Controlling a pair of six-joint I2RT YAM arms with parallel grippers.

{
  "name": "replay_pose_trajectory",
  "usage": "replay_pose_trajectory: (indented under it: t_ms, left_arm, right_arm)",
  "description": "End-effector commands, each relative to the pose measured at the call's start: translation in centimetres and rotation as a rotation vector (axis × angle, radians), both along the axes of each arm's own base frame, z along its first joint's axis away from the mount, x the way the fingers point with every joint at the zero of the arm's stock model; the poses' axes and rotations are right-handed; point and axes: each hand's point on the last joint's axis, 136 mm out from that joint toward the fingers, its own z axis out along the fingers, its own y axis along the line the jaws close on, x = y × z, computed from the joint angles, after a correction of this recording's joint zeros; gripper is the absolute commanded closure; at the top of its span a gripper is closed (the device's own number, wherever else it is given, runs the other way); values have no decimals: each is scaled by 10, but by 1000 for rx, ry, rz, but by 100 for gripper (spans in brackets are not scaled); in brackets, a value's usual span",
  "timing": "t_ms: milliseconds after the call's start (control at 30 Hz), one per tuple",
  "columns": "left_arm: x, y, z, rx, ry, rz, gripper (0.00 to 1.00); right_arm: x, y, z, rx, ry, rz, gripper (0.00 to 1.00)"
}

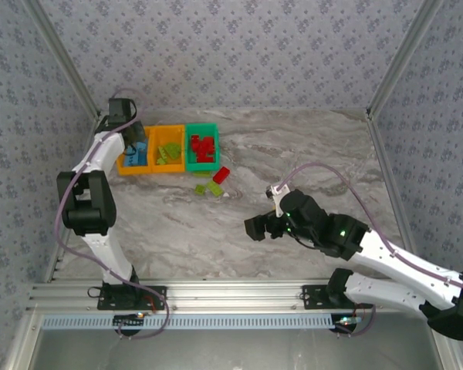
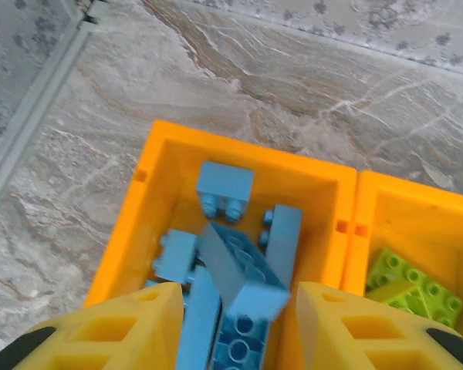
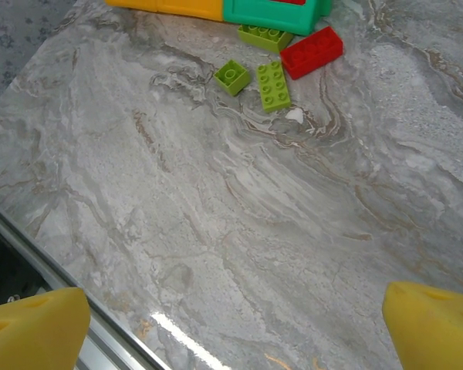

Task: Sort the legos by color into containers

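The left gripper [image 2: 235, 291] hangs at the upper left of the top view, directly above the left orange bin [image 2: 247, 154]. Its jaws stand partly apart with blue legos [image 2: 225, 185] between them, and I cannot tell whether they pinch the nearest brick or only flank it. To finish this drop well, I think the jaws should open fully before any lift. Then the arm should rise straight up, because the blue pile is crowded (one brick leans tilted on the others) and a sideways pull could drag a piece over the wall. The right gripper [image 3: 231, 327], right of centre in the top view, holds its jaws wide and empty above the bare tabletop [image 3: 255, 216]. The legos are small, glossy, studded bricks. Lime ones lie in the middle orange bin [image 2: 417, 200] and red ones in the green bin [image 1: 202, 166]. One red lego [image 3: 312, 52] and three loose lime legos [image 3: 272, 83] lie close together on the tabletop just below the green bin.
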Motion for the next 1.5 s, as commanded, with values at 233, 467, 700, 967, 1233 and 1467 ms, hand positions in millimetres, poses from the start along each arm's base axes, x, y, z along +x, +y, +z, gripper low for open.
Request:
replay_pose_trajectory:
  t_ms: [233, 467, 700, 967, 1233, 1467]
  left_arm:
    - [-117, -125, 121, -246, -322, -305, 56]
    - [-238, -185, 139, -10, -291, -793, 49]
    - [-326, -211, 83, 29, -129, -1242, 23]
    - [-325, -206, 60, 87, -216, -1240, 2]
    - [-313, -190, 40, 176, -185, -1159, 1]
    - [-314, -189, 43, 178, -204, -1164, 1]
  right_arm:
    - [50, 15, -29, -95, 13, -97, 0]
    - [95, 58, -77, -307, 11, 14, 3]
    - [148, 103, -107, -313, 62, 30, 8]
    - [186, 139, -154, -412, 91, 67, 20]
    - [189, 141, -194, -454, 158, 91, 38]
    - [181, 132, -205, -496, 187, 90, 59]
